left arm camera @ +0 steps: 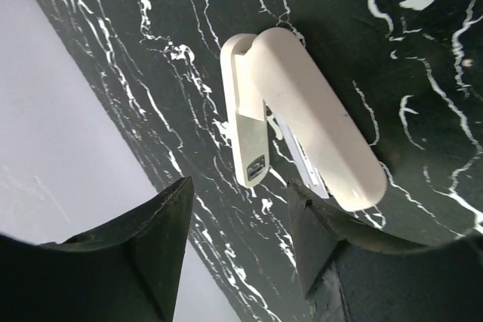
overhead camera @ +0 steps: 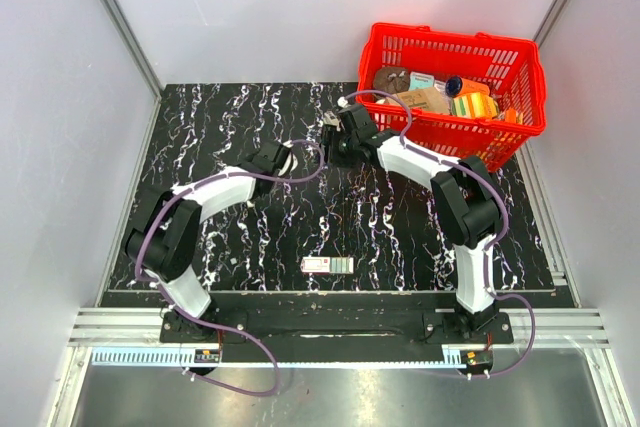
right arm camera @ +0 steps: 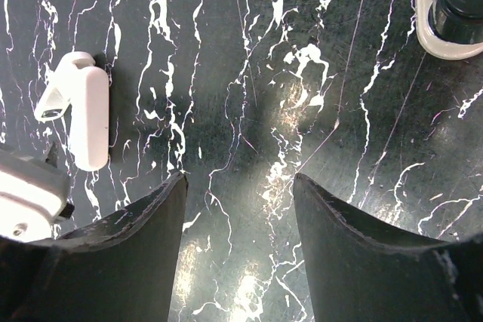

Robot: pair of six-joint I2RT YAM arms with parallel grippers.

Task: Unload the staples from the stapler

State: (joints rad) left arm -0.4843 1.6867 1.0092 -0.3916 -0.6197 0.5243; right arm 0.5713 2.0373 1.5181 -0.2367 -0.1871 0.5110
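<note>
Hangs left gripper (left arm camera: 238, 186), released, just above stapler (left arm camera: 317, 126) lying left of tabletop's middle; holds right gripper (right arm camera: 240, 177) released nearby, apparently touching nothing.

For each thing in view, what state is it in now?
stapler: lying loose, arms slightly parted, not held
left gripper: open, empty, close to the stapler
right gripper: open, empty
basket: upright, holding goods
box: lying flat
</note>
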